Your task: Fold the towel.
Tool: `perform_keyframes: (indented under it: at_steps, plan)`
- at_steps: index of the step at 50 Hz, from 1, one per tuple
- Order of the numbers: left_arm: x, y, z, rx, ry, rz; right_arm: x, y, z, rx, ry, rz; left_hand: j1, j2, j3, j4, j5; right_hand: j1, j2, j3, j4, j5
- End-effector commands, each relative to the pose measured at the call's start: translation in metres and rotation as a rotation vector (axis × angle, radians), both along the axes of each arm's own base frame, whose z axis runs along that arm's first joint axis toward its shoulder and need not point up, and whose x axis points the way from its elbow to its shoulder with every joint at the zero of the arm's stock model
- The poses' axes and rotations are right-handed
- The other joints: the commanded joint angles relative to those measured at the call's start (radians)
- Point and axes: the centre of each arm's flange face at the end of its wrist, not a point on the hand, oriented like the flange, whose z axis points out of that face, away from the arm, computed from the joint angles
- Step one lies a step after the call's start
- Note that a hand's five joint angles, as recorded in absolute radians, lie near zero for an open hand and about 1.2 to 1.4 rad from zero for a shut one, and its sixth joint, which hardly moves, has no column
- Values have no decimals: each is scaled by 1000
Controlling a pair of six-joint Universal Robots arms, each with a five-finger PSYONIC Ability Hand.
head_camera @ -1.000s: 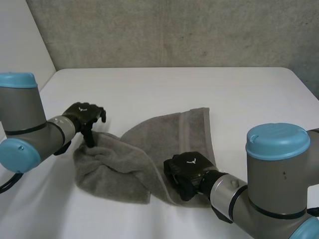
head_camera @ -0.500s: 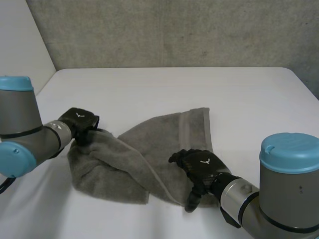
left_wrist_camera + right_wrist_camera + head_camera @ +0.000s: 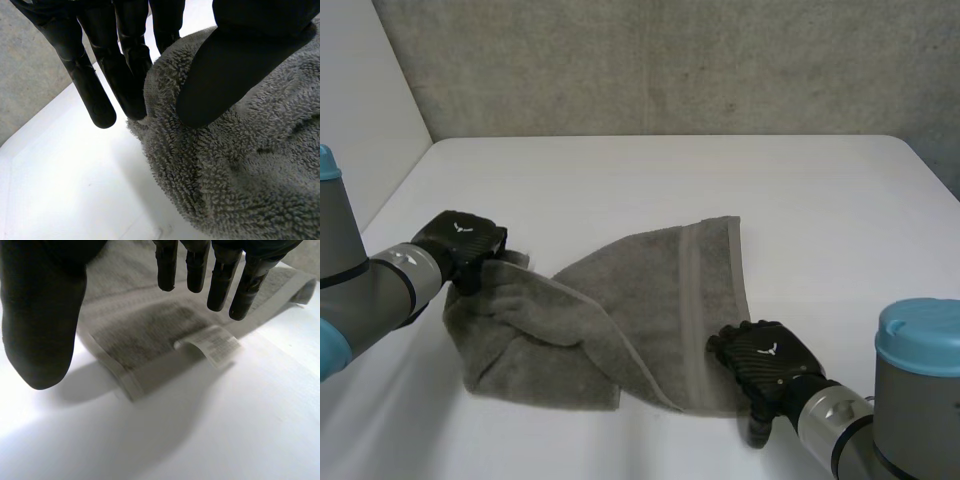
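A grey towel [image 3: 640, 290] lies crumpled on the white table [image 3: 620, 180], its left part bunched and folded over itself. My left hand [image 3: 465, 243] is at the towel's far left edge. In the left wrist view its thumb [image 3: 235, 60] and fingers [image 3: 125, 70] pinch a fold of the towel [image 3: 240, 170]. My right hand [image 3: 765, 358] hovers just off the towel's near right corner, open. In the right wrist view its fingers [image 3: 220, 280] are straight above that corner [image 3: 145, 340], where a white label [image 3: 215, 345] sticks out.
A grey wall [image 3: 670, 60] runs along the table's far edge. Bare table surrounds the towel on the far side and to the right. My right arm [image 3: 910, 410] stands at the near right corner.
My left hand shut on the towel's left edge and drew it leftward. My right hand opened and moved to the right and down, close to the near right corner.
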Motion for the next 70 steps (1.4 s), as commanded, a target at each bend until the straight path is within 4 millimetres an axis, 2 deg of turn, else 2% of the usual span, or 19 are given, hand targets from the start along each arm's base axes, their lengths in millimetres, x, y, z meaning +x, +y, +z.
perform_keyframes:
  at_steps: [1, 20, 33, 42, 44, 45, 48, 51, 55, 56, 58, 62, 63, 64, 66, 67, 68, 69, 70]
  plan:
    - [0, 2, -2, -3, 18, 6, -5, -11, -7, -85, 4, 3, 208, 180, 182, 179, 200, 78, 57, 63, 53, 77]
    - [-3, 4, -2, 1, 27, 0, 0, -19, -17, -80, -24, 43, 208, 180, 182, 179, 200, 265, 245, 251, 241, 265]
    - [-4, 5, -3, 1, 27, -5, 4, -28, -19, -103, -34, 43, 208, 180, 182, 179, 200, 632, 611, 618, 608, 631]
    - [-3, 5, -4, 5, 25, -5, 7, -32, -19, -111, -38, 47, 208, 180, 182, 179, 200, 729, 709, 715, 705, 728]
    - [-3, 6, -4, 5, 25, -5, 9, -35, -17, -122, -44, 49, 208, 180, 182, 179, 200, 896, 875, 881, 871, 895]
    - [-3, 5, -3, 4, 25, -4, 10, -37, -15, -130, -47, 49, 208, 180, 182, 179, 200, 1086, 1065, 1071, 1061, 1085]
    - [-3, 5, -3, 4, 26, -4, 11, -40, -12, -142, -55, 49, 208, 180, 182, 179, 200, 1151, 1130, 1137, 1127, 1150]
    - [-2, 3, -2, -2, 27, -2, 15, -50, 1, -186, -76, 45, 208, 180, 182, 179, 200, 1151, 1130, 1137, 1127, 1150]
    - [-4, -2, 7, -39, 35, -2, 23, -73, 33, -298, -120, 31, 208, 180, 182, 179, 200, 1151, 1130, 1137, 1127, 1150]
    - [-4, -2, 7, -39, 35, -2, 23, -73, 33, -299, -120, 31, 208, 180, 182, 179, 200, 1151, 1130, 1137, 1127, 1150]
    - [-5, -12, 19, -96, 46, 8, 29, -88, 59, -363, -145, 24, 208, 180, 182, 179, 200, 1151, 1130, 1137, 1127, 1150]
    - [-4, -24, 32, -145, 70, 20, 33, -105, 81, -399, -159, 11, 208, 180, 182, 179, 200, 1151, 1130, 1137, 1127, 1150]
    - [-6, -30, 40, -177, 90, 24, 36, -114, 94, -423, -170, 6, 208, 180, 182, 179, 200, 1151, 1130, 1137, 1127, 1150]
    - [-6, -30, 41, -178, 90, 24, 37, -114, 94, -424, -170, 6, 208, 180, 182, 179, 200, 1151, 1130, 1137, 1127, 1150]
    - [-11, -50, 64, -271, 141, 36, 44, -137, 121, -500, -201, -5, 208, 180, 182, 179, 200, 1151, 1130, 1137, 1127, 1150]
    - [-12, -62, 78, -320, 174, 55, 44, -137, 121, -500, -201, -5, 208, 180, 182, 179, 200, 1151, 1130, 1137, 1127, 1150]
    - [-12, -62, 78, -321, 174, 55, 48, -152, 140, -561, -224, -22, 208, 180, 182, 179, 200, 1151, 1130, 1137, 1127, 1150]
    - [-13, -73, 94, -377, 210, 85, 51, -167, 159, -630, -253, -45, 208, 180, 182, 179, 200, 1151, 1130, 1137, 1127, 1150]
    - [-13, -73, 94, -377, 210, 86, 51, -167, 159, -630, -253, -45, 208, 180, 182, 179, 200, 1151, 1130, 1137, 1127, 1150]
